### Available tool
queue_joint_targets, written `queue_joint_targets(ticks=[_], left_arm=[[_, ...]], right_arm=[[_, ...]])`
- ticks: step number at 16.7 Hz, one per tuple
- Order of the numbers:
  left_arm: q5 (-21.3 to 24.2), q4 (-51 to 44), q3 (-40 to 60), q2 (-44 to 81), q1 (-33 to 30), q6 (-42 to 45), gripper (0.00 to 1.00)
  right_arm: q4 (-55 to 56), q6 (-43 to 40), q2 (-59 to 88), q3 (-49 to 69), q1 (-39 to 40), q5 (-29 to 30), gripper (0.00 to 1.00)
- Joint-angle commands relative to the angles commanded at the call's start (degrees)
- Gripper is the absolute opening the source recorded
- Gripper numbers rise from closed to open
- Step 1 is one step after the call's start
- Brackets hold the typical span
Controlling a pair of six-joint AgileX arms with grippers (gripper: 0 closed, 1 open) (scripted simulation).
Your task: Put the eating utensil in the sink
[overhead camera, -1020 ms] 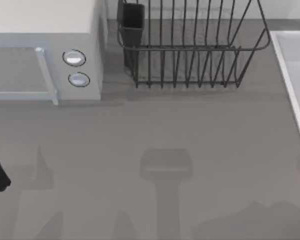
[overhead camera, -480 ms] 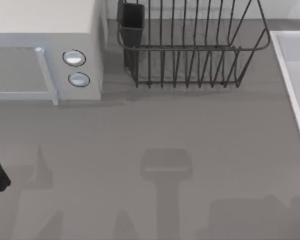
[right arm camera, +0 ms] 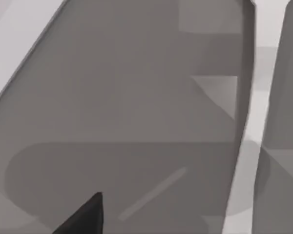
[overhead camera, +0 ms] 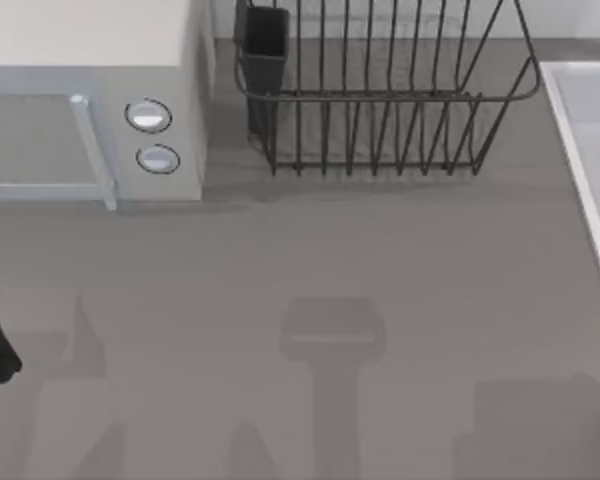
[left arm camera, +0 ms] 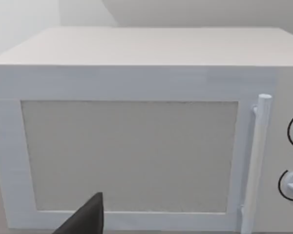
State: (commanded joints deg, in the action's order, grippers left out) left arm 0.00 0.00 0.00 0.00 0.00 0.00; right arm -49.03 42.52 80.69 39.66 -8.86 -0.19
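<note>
- Nearest the right gripper (right arm camera: 83, 214), whose dark tip poked in low, lay a thin pale sliver (right arm camera: 151, 192) on smooth grey, inside a soft rounded shadow. It was too faint to be the eating utensil.
- Whether that gripper was clenched, released or carrying anything, I could not tell.
- Just beyond the sliver ran a long, slightly curved white handle (right arm camera: 249, 141), that of the eating utensil.
- The sink (overhead camera: 580, 130) was a pale, smooth basin well off to the right gripper's side of the table.
- The risk, as I judged it, was a slim, flat, slippery utensil. A shallow pinch could let it skid on the slick surface or catch on the sink's raised rim.
- The left gripper (left arm camera: 85, 217) was parked, its grip impossible to judge. It faced the microwave (left arm camera: 136, 146), a boxy white thing with a matt door panel and a round bar handle.
- Beside the microwave stood the dark wire dish rack (overhead camera: 380, 100), which was thin rods and open gaps.
</note>
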Motion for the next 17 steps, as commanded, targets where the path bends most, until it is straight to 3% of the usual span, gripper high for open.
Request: queue_joint_targets(ticks=[5,11,17], left_arm=[[0.00,0.00,0.00,0.00,0.00,0.00,1.00],[0.00,0.00,0.00,0.00,0.00,0.00,1.00],[0.00,0.00,0.00,0.00,0.00,0.00,1.00]], right_arm=[[13.68,0.20,6.33,-7.33,0.12,-0.01,1.00],[15.31,0.21,7.13,-8.34,0.15,-0.01,1.00],[15.31,0.21,7.13,-8.34,0.15,-0.01,0.55]])
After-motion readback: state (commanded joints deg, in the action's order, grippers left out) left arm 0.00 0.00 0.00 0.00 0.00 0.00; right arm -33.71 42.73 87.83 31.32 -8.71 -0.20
